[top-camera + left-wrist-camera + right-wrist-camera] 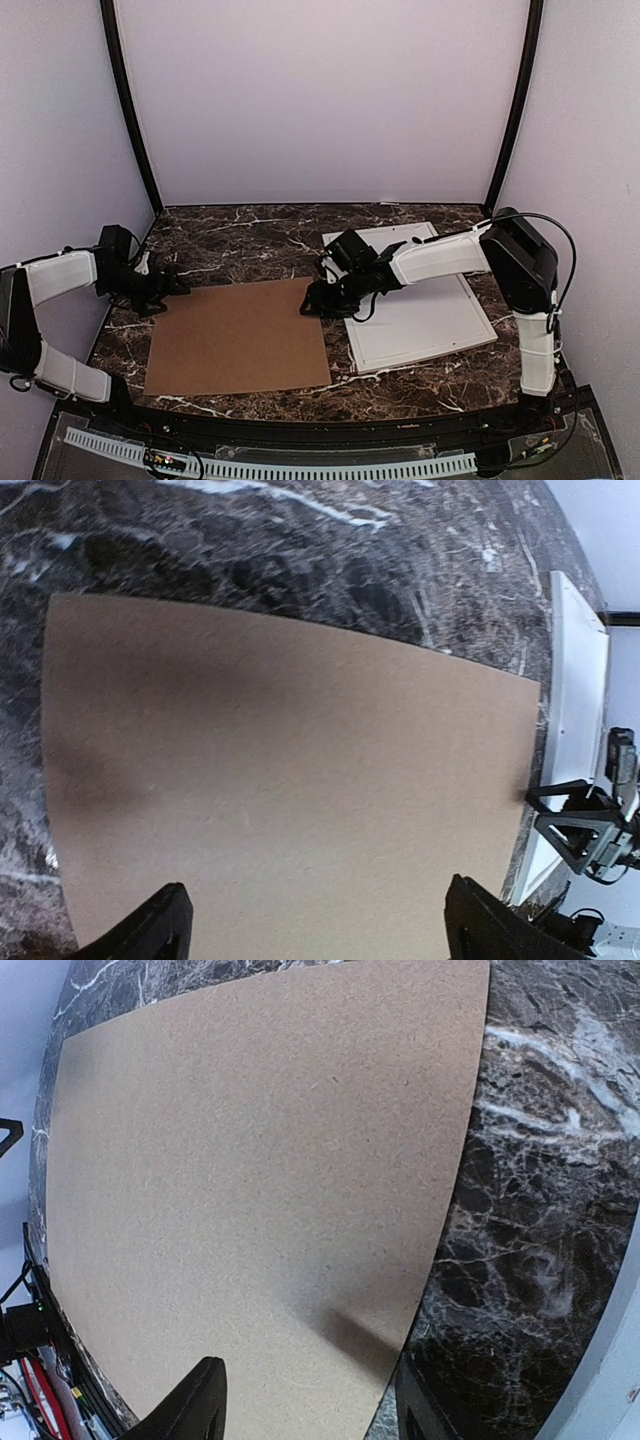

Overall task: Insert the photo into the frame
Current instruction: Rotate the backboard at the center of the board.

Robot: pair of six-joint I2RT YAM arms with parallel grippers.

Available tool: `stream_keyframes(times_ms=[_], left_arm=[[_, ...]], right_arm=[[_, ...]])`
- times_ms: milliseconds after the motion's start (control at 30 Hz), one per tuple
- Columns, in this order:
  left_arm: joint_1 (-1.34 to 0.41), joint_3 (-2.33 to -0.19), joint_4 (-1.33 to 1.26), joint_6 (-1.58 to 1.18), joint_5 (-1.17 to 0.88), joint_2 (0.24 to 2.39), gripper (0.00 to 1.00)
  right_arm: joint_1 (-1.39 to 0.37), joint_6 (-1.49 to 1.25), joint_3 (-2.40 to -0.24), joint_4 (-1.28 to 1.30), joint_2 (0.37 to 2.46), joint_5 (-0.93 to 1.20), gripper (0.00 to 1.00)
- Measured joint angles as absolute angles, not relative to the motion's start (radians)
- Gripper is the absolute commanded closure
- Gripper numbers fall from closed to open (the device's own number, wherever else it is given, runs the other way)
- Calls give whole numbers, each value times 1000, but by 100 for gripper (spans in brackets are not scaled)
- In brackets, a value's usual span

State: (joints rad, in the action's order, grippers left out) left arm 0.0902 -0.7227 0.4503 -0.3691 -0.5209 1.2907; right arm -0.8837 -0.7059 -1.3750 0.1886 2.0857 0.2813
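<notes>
The photo is out of view. The white frame (425,310) lies flat on the right of the marble table, and its edge shows in the left wrist view (578,680). A plain brown cardboard sheet (240,335) lies flat left of it, filling both wrist views (290,780) (250,1160). My left gripper (178,288) (318,890) hovers at the sheet's left edge, jaws wide open and empty. My right gripper (310,305) (308,1372) sits low at the sheet's right edge, open, one finger (200,1400) over the cardboard and the other by its edge.
The dark marble table (250,240) is walled in by pale panels with two black corner posts (130,110) (515,110). A strip of bare marble (520,1220) separates cardboard and frame. The right arm (450,255) reaches across the frame's upper part.
</notes>
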Motion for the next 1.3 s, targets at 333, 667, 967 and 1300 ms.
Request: stream_keyframes(times_ms=[333, 667, 967, 1300], left_arm=[[96, -828, 640, -378, -323, 1433, 7], [96, -841, 765, -412, -231, 1504, 6], [99, -820, 777, -405, -243, 1527, 19], [120, -797, 745, -387, -367, 1516, 26]], right_arm=[[-884, -662, -1374, 200, 2081, 252, 41], [-881, -630, -1379, 213, 2081, 258, 40], [-876, -629, -1421, 245, 2104, 294, 40], [-838, -637, -1501, 304, 2146, 301, 42]])
